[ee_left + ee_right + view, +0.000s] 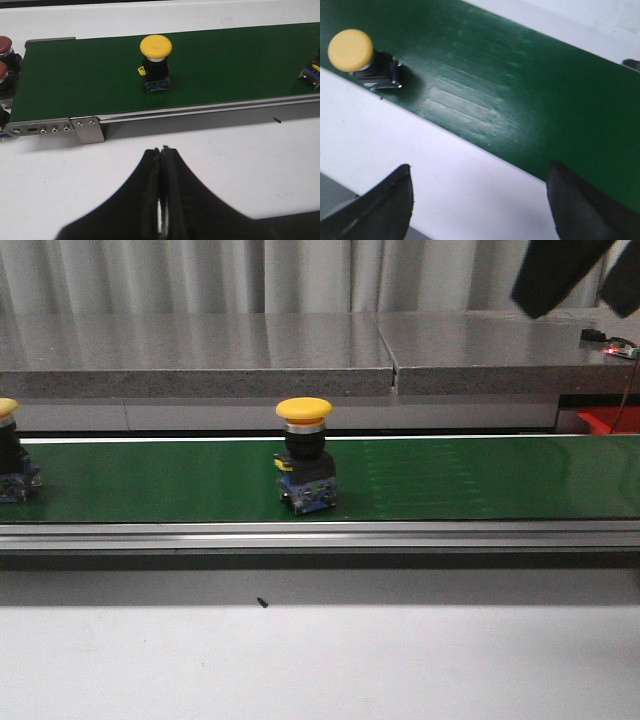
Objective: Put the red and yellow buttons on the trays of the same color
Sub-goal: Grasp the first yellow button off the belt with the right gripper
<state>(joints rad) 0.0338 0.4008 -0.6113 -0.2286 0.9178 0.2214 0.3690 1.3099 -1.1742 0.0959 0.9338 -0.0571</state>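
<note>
Yellow mushroom-cap push button [304, 453] stands upright mid green conveyor belt [480, 480], w/ a second yellow-capped button [10, 450] at belt's left edge. Left gripper [161, 200] is pinched closed, empty; right gripper [480, 200] gapes wide, empty. Best approach, prob.: drop straight over cap, clamp black body.

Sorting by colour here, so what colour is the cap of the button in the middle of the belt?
Yellow. The button shows best in the exterior view.

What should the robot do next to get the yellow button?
Probably bring the right gripper, already open, toward the yellow button standing upright on the green belt. The left gripper is shut and hangs off the belt, so it seems less ready.
</note>
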